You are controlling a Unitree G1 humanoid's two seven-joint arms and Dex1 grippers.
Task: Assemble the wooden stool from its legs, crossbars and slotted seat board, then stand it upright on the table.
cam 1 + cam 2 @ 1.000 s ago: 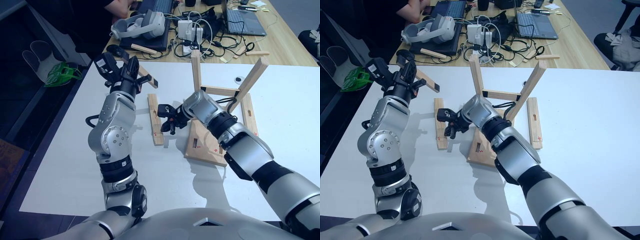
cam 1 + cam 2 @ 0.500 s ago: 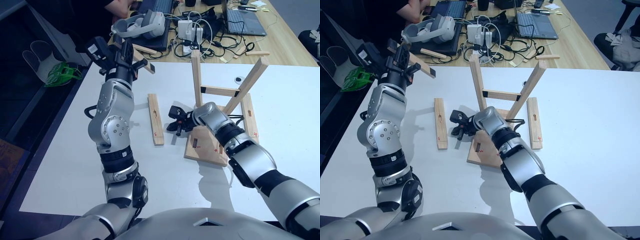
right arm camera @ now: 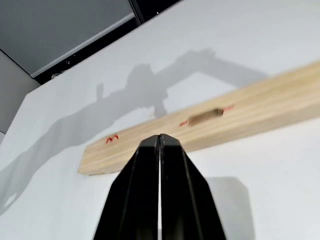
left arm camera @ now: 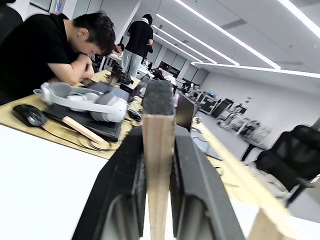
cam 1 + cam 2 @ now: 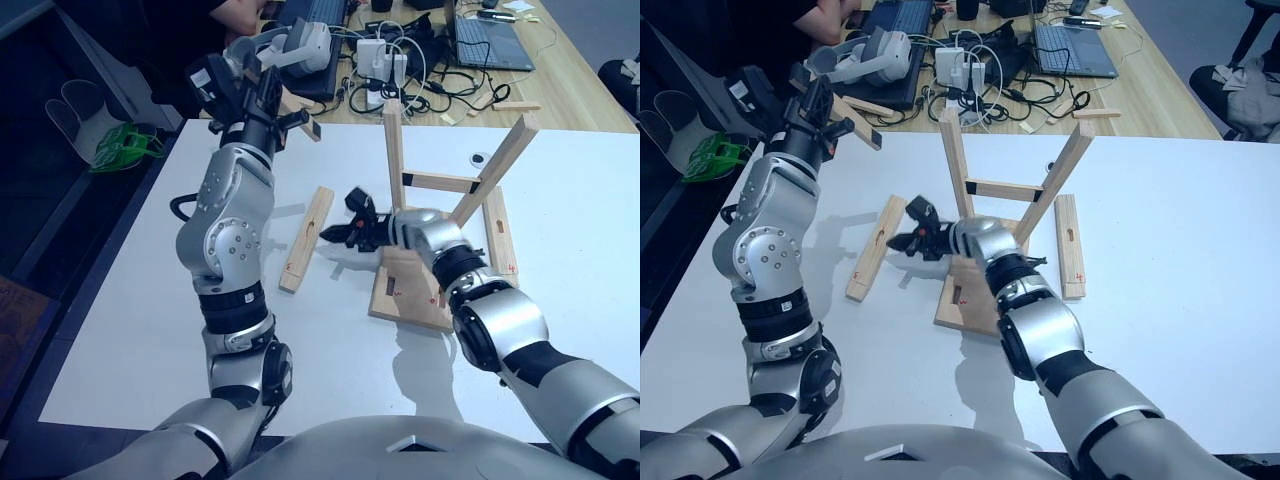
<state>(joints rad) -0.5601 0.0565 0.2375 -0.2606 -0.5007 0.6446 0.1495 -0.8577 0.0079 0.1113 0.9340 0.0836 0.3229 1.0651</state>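
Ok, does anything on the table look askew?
Yes: the loose slotted bar left of the seat board lies slanted, not parallel to the board's edge like the matching bar on the right. The shut right gripper sits by its middle.

White tabletop up front, and just past the left gripper it butts up against a wooden desk piled with laptops, a headset and a mess of cables. Dark floor off to that gripper's outer side. Way behind it there are long ceiling light strips, pale walls and a black office chair.
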